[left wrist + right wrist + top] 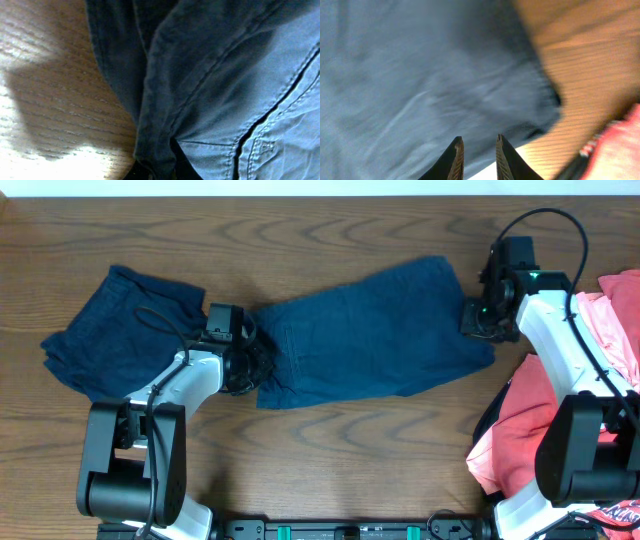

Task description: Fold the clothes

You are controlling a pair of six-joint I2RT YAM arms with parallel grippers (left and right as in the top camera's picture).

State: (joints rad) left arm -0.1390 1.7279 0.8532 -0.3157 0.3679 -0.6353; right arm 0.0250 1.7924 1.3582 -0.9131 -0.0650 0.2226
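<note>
Dark blue garment (370, 330) spread across the middle of a wooden table (330, 220), seams and stitched edges visible close up. Left gripper (243, 358) at its left edge, pinching a bunched fold of the cloth. Right gripper (478, 142) at its right edge, fingers slightly parted just above the fabric, nothing between them. Second blue garment (115, 330) crumpled at the table's left end, just beside the left arm. Pile of red and pink clothes (560, 410) at the right end, beneath the right arm.
</note>
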